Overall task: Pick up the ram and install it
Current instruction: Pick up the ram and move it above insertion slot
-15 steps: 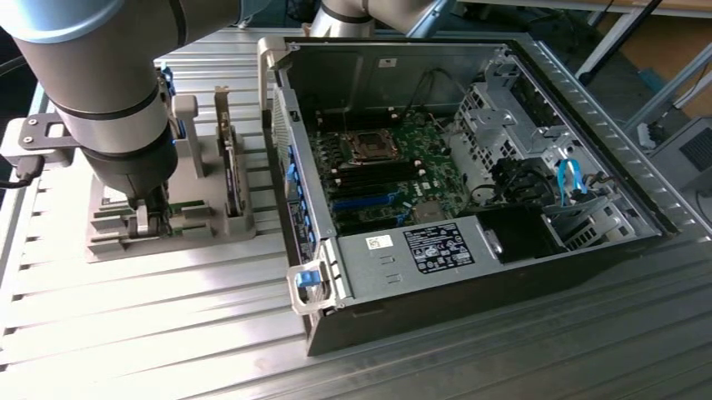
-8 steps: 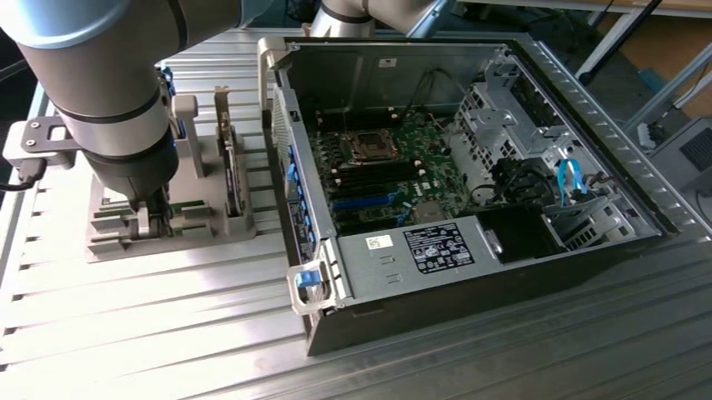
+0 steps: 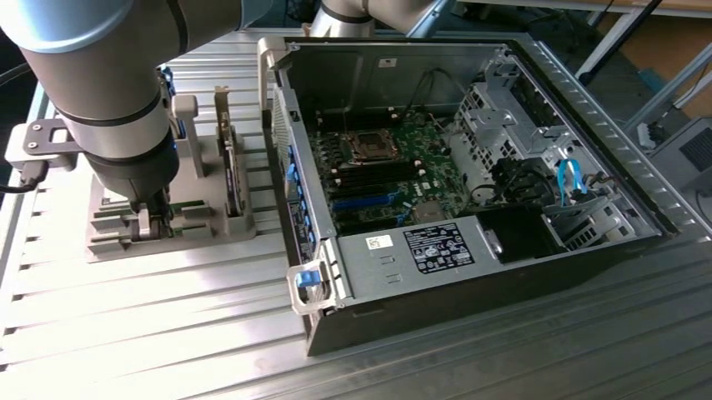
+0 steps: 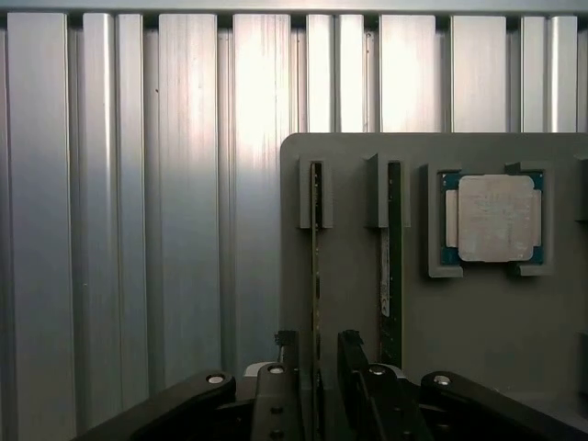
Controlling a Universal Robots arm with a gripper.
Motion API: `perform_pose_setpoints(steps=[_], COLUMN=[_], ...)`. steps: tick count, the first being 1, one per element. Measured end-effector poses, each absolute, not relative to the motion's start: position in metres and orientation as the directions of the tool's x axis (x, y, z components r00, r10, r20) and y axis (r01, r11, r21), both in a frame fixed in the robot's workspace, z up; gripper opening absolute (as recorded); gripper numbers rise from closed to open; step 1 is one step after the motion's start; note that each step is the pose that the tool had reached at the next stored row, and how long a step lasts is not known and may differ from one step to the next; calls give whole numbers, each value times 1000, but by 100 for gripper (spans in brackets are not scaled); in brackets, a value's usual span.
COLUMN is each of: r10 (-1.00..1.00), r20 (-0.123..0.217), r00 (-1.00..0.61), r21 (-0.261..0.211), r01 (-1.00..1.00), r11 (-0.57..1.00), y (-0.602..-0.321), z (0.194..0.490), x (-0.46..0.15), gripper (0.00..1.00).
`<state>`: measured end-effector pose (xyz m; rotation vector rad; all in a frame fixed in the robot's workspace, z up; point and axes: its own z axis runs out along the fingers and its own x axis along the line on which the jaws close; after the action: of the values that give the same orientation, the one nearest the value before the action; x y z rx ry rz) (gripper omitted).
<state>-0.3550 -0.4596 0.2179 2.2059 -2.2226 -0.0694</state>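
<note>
Gripper down over the holder, jaws apart, straddling the ram; not clamped on it as far as I can see. Progress: early. Ram sits edge-up in its holder slot, pick not done, install not started. Containers: computer case well off to the gripper's side, lid off, motherboard exposed. Grey holder on the counter under the gripper: ram between the jaws, second stick just beside, processor in its pocket past that.
</note>
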Motion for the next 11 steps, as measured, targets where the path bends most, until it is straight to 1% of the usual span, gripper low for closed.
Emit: perform_pose_setpoints(steps=[11], r10=[-1000], r20=[-25], r00=[-8], r21=[38], r01=[-999], r11=[7], y=[-456], z=[213], x=[-355], gripper=[31])
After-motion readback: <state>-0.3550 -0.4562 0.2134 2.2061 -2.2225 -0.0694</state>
